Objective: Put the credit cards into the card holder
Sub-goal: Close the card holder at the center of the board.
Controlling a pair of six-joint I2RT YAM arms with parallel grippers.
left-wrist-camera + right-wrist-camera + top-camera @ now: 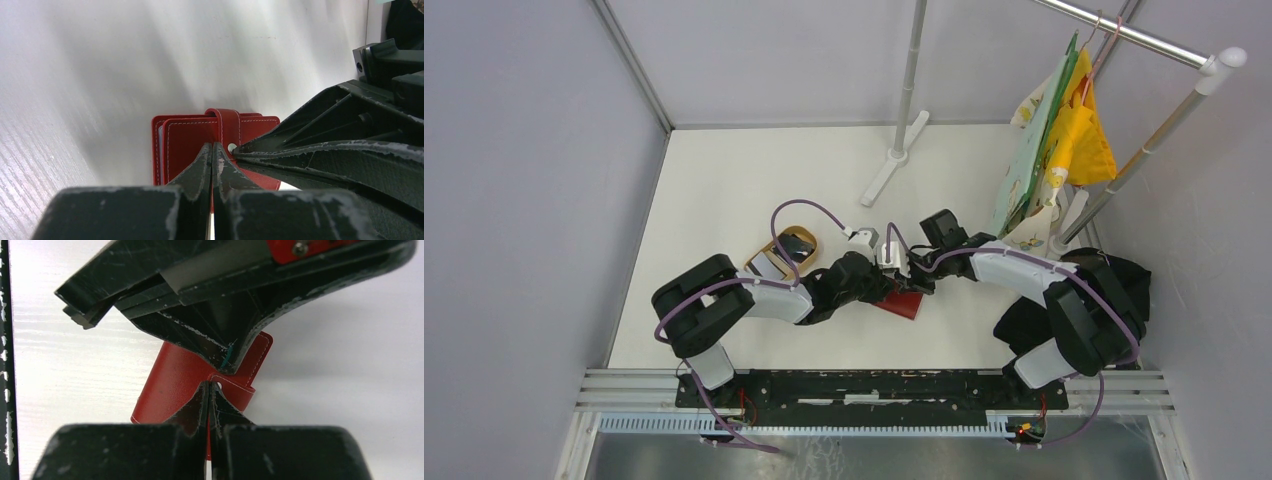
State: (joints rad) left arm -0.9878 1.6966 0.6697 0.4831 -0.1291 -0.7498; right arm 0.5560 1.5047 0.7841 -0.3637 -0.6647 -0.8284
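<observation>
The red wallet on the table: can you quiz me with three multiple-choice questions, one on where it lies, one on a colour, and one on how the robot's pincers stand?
1. Where is the card holder?
A) lifted high in the air
B) on the table, between the left gripper and the right gripper
C) at the table's far edge, away from both grippers

2. What colour is the card holder?
A) red
B) blue
C) yellow

3. How do the two grippers' jaws stand?
A) both wide open
B) one open, one shut
C) both shut

Answers:
1 B: the top view shows it flat on the table where the two arms' tips meet.
2 A: it is red in all three views.
3 C: each wrist view shows the jaws pressed together.
</observation>
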